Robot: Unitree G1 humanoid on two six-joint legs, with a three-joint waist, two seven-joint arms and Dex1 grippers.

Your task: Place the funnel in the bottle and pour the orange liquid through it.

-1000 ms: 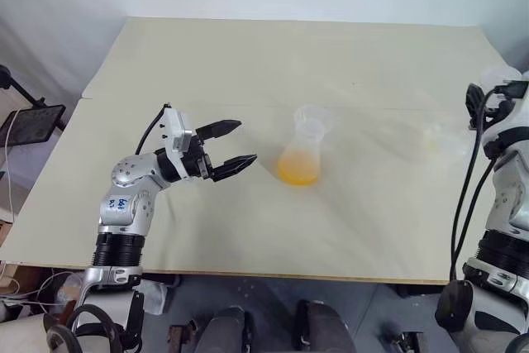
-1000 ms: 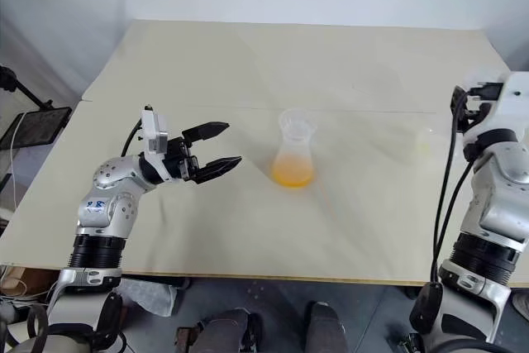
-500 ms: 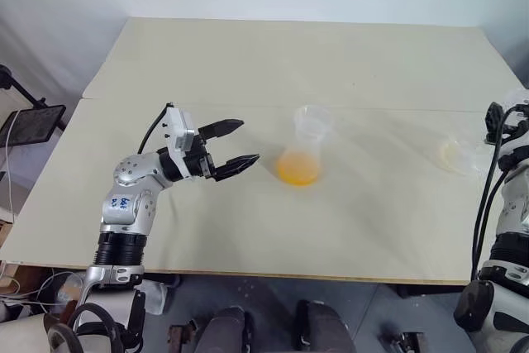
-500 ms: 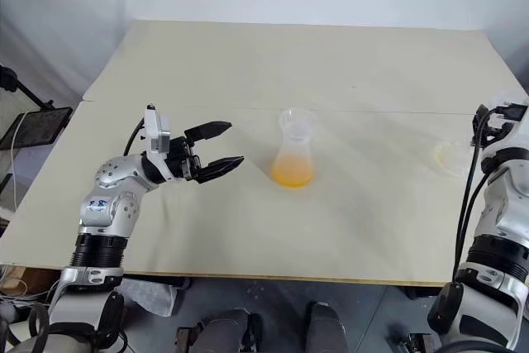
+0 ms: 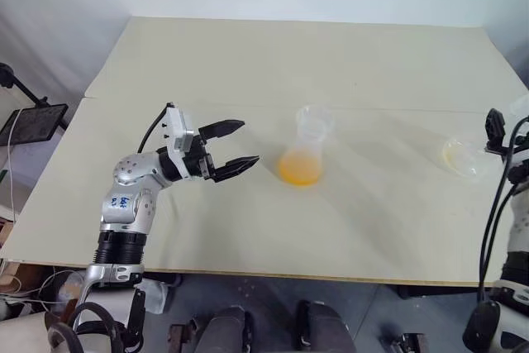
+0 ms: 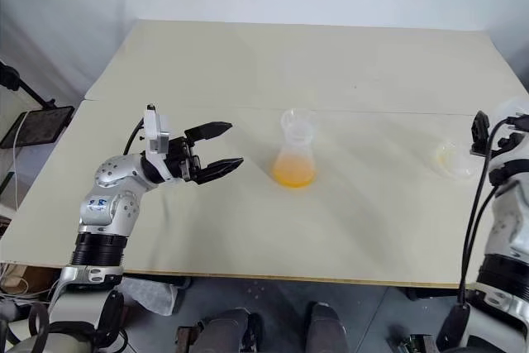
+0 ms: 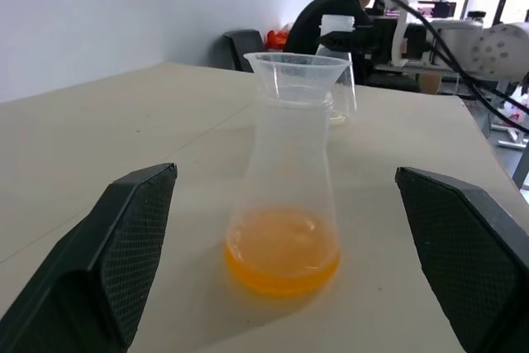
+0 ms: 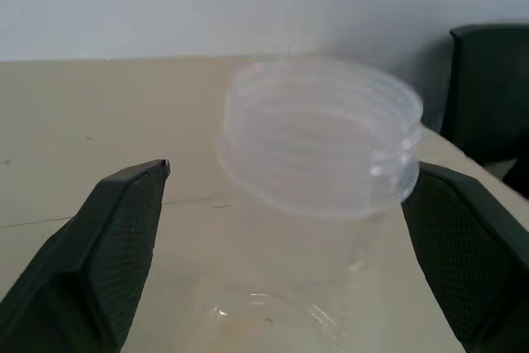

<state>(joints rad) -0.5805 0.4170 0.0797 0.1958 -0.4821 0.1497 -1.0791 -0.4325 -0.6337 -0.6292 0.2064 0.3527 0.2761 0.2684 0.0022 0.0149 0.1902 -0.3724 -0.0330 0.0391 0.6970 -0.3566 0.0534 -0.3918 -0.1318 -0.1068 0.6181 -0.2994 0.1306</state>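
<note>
Left wrist view puts the bottle squarely between the two fingers of the left claw, which stands wide and grips nothing, just short of the glass. The funnel already sits in the bottle's neck, and the orange liquid lies as a shallow pool in the bottle's base, so the pour looks to be done.

Off to the right edge of the counter, the right claw also stands wide. A clear, threaded-neck flask stands upright between its fingers, apparently let go, with only a faint orange trace at its bottom; whether a finger touches the glass I cannot tell.

The step in hand looks like the release and retreat. To do it well, the right claw should draw straight back along its own line, keeping both fingers clear of the flask so it is not tipped near the counter edge. The left claw should pull away from the bottle without brushing it, since the funnel rides loose in the neck and a knock could unseat it.

No brand, label or readable writing shows on the vessels; blue marks on the left arm are too small to read.
</note>
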